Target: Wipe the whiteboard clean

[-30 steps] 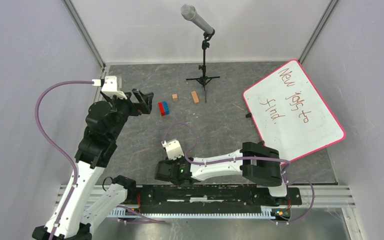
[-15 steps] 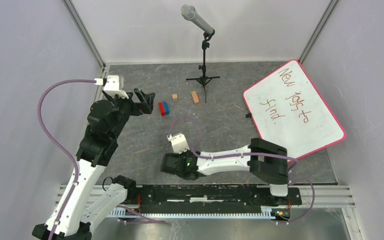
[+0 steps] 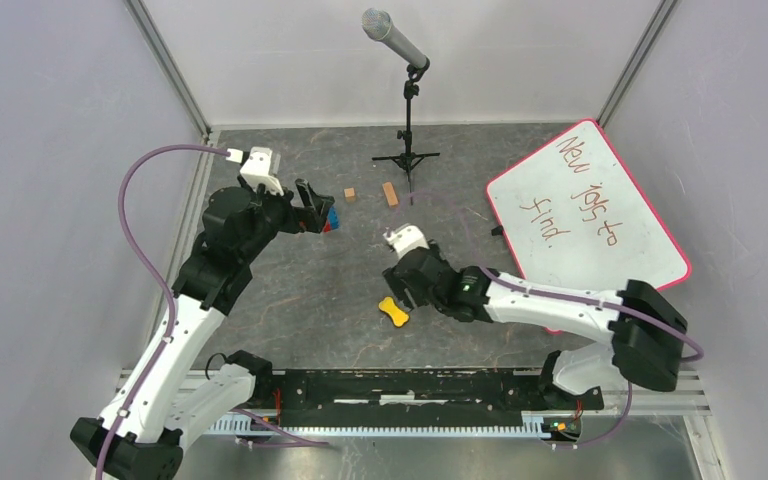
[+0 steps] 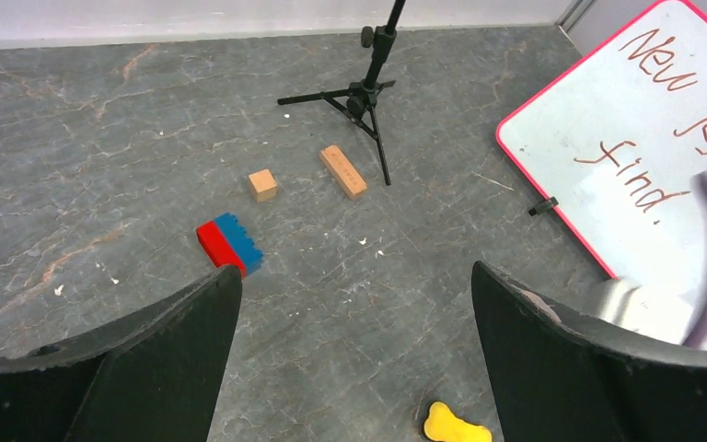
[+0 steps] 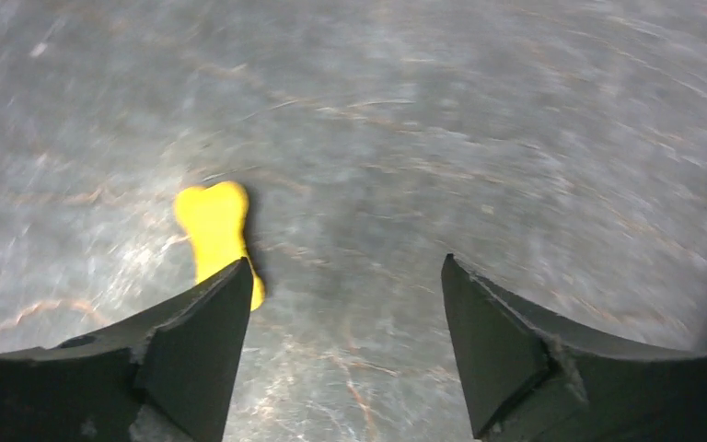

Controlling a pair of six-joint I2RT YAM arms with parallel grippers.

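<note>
The whiteboard point(image 3: 600, 225) lies flat at the table's right side, with a red-pink rim and dark handwriting; its near-left part also shows in the left wrist view point(image 4: 663, 129). My right gripper point(image 3: 400, 295) hovers mid-table, left of the board, jaws open and empty point(image 5: 345, 261). A small yellow bone-shaped piece point(image 3: 393, 311) lies on the table just under it, beside the left finger point(image 5: 214, 226). My left gripper point(image 3: 318, 212) hangs open over the left half of the table point(image 4: 356, 267), holding nothing.
A red-and-blue block point(image 3: 330, 216) sits right by the left gripper. Two small wooden blocks point(image 3: 350, 195) point(image 3: 391, 193) lie near a microphone stand point(image 3: 408, 150) at the back. Grey walls close in the sides. A black clip point(image 3: 497, 231) sticks out from the board's left edge.
My right arm swung from the near rail out to mid-table and its jaws went from shut to open; the yellow piece now shows below it. The left gripper shifted right toward the red-and-blue block.
</note>
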